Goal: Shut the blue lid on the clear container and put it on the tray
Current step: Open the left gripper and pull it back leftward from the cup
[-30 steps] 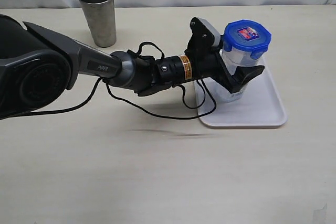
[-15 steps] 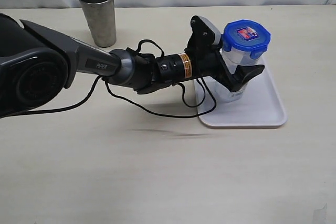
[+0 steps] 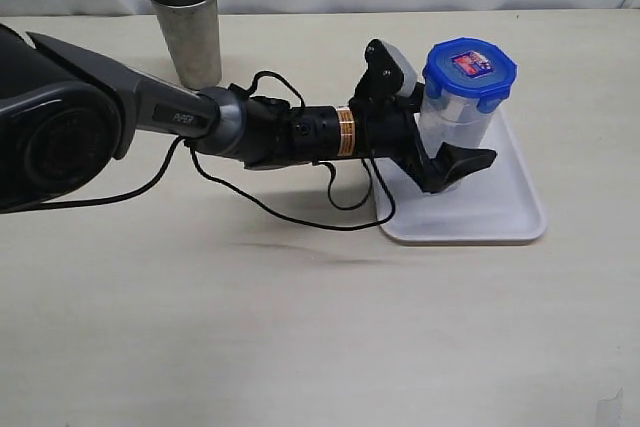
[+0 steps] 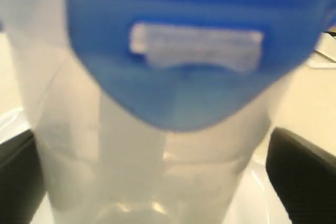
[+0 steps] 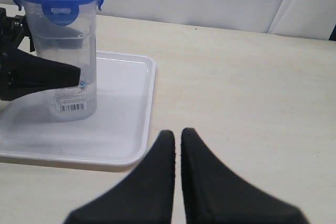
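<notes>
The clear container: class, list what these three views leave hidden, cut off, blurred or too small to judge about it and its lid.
- Left wrist view: container blurred by closeness; lid cut off by top edge, base by bottom edge.
- Exterior view: near jaw covers container's lower part; far jaw hidden behind it.
- Right wrist view: label print too small to read; lid's far flaps hidden.

Translucent smooth plastic container (image 3: pixel 452 125), glossy blue plastic lid (image 3: pixel 470 69), glossy white plastic tray (image 3: pixel 505 209), dull grey metal cup (image 3: pixel 186 32), matt beige table (image 3: pixel 300 327), matt black arm (image 3: pixel 270 132) casing.
</notes>
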`<move>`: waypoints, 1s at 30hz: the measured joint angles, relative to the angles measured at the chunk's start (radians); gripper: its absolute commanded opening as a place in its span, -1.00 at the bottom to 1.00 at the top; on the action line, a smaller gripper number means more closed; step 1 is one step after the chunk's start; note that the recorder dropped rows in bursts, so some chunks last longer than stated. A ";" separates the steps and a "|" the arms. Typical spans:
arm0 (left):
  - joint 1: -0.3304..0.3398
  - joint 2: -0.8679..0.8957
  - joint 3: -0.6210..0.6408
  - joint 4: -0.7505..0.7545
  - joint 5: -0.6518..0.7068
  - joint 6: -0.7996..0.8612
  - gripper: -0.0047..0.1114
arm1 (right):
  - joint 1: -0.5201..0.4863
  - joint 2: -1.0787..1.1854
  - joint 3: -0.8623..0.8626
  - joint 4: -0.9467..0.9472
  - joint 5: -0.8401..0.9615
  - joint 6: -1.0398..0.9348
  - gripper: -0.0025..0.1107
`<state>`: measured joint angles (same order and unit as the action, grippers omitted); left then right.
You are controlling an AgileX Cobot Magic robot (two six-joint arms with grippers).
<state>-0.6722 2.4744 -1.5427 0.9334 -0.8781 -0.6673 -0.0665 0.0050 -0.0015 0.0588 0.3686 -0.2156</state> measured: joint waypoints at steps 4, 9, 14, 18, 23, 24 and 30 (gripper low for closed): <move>0.035 0.000 0.000 0.062 -0.009 -0.074 0.89 | 0.000 0.000 0.000 0.000 0.000 0.000 -0.88; 0.089 0.002 0.000 0.154 -0.043 -0.129 0.89 | 0.000 0.000 0.000 0.000 0.000 0.000 -0.88; 0.126 0.002 0.000 0.289 -0.117 -0.159 0.89 | 0.000 0.000 0.000 0.000 0.000 0.000 -0.88; 0.156 0.002 0.000 0.355 -0.155 -0.205 0.89 | 0.000 0.000 0.000 0.000 0.000 0.000 -0.88; 0.215 -0.015 0.000 0.469 -0.186 -0.303 0.89 | 0.000 0.000 0.000 0.000 0.000 0.000 -0.88; 0.226 -0.026 0.000 0.504 -0.186 -0.338 0.89 | 0.000 0.000 0.000 0.000 0.000 0.000 -0.88; 0.272 -0.114 0.000 0.712 -0.158 -0.516 0.89 | 0.000 0.000 0.000 0.000 0.000 0.000 -0.88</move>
<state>-0.4003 2.3601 -1.5427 1.6454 -1.0362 -1.1833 -0.0665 0.0050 -0.0015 0.0588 0.3686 -0.2156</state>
